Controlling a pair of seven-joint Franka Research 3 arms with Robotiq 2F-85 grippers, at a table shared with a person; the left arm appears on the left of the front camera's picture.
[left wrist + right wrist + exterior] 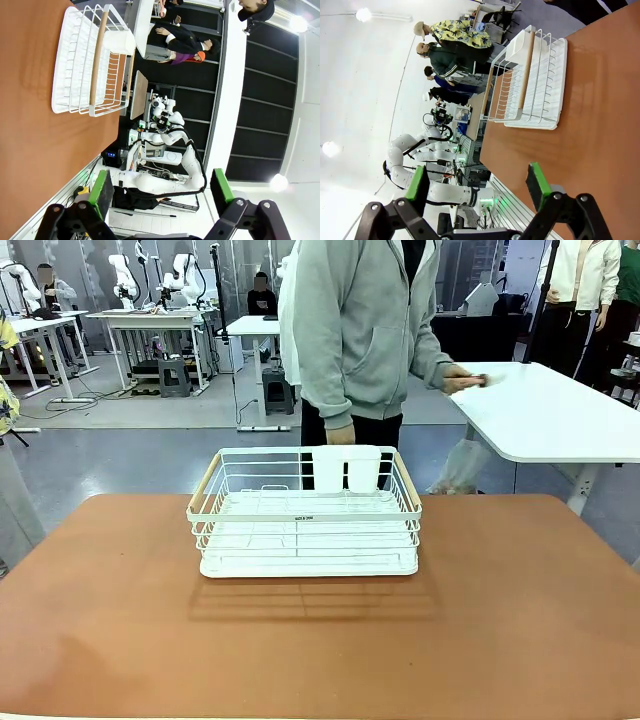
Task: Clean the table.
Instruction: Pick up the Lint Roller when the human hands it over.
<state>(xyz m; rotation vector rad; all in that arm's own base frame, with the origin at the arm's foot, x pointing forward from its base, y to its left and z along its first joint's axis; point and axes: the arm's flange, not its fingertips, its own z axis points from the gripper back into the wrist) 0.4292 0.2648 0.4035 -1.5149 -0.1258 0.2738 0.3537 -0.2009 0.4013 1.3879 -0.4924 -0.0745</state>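
- Your left jaws and right jaws both stand wide open, holding nothing.
- The worktop lies ahead of both, its long axis running from left edge to right edge.
- The white wire rack sits midway, nearer the far edge, and neither arm is closer.

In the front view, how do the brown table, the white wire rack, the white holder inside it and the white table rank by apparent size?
1. brown table
2. white wire rack
3. white table, though it stands farther off and the picture's edge cuts it, so this place is unsure
4. white holder
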